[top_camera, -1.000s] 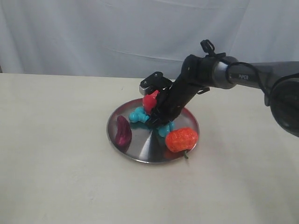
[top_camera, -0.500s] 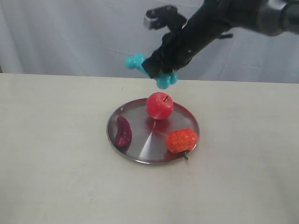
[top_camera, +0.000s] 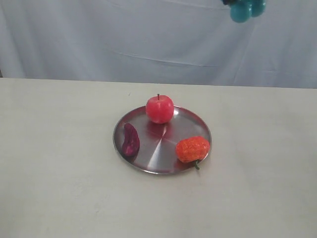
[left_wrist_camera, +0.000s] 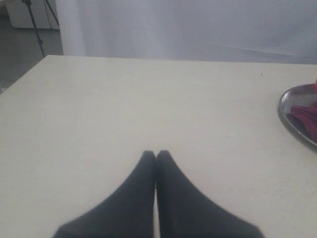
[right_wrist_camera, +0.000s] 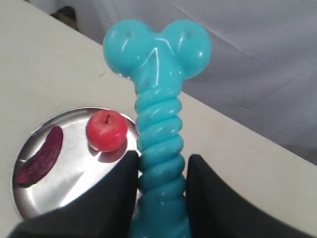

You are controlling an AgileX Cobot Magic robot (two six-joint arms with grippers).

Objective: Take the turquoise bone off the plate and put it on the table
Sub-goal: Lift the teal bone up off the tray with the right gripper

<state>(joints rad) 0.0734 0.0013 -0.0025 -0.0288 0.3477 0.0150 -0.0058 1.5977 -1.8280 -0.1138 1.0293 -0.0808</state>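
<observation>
Turquoise bone [top_camera: 246,10] left plate [top_camera: 158,149] within last second; now high in air, 1 o'clock of plate. Your right fingers [right_wrist_camera: 116,196] clamp its ribbed shaft. Left fingers [left_wrist_camera: 141,198] pressed together, empty. Remaining: lower onto bench [top_camera: 262,168].

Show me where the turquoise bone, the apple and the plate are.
turquoise bone [right_wrist_camera: 159,134], right wrist view, on the ribbed shaft.
apple [top_camera: 159,109], exterior view, on its red side.
plate [top_camera: 157,146], exterior view, on bare metal near the middle.
</observation>
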